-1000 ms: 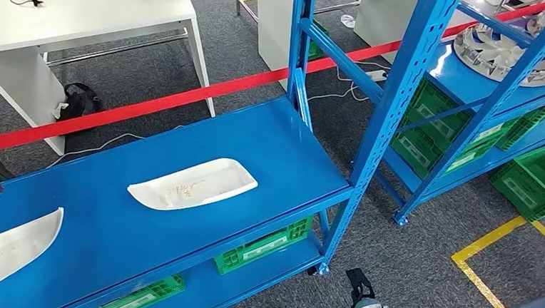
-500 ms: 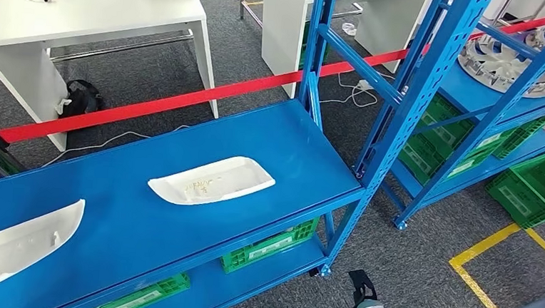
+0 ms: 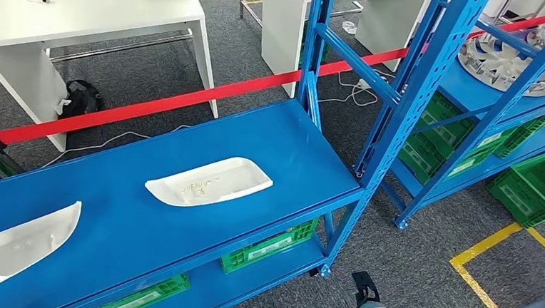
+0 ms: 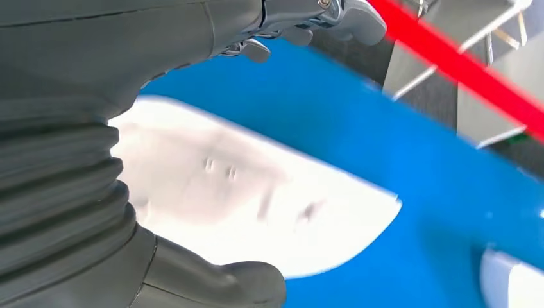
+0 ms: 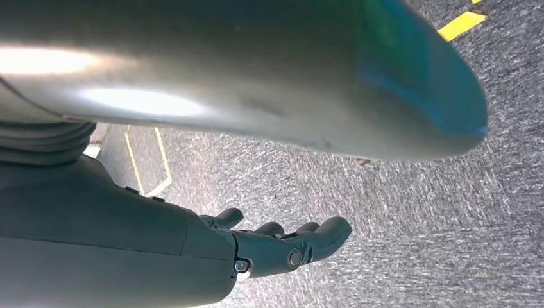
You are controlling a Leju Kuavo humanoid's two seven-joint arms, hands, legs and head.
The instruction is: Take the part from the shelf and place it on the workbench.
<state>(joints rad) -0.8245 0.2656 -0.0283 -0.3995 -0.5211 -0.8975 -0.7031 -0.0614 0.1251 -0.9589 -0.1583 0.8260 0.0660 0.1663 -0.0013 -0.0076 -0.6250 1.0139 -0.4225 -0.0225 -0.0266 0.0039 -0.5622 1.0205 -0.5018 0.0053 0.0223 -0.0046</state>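
Left hand: left hand (image 4: 115, 160) hovers just above the near part, fingers (image 4: 359, 16) spread wide, holding nothing.
Near part: white moulded shell (image 3: 17, 245) flat on the blue shelf (image 3: 270, 143); likely light, stiff, slippery; take it by the long edge.
Right hand: right hand (image 5: 256, 247) hangs over carpet, fingers loosely curled, empty.

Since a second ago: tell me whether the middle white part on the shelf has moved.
No. The white part lies equally near the blue shelf's right edge; the whole picture shifted, so the camera moved.
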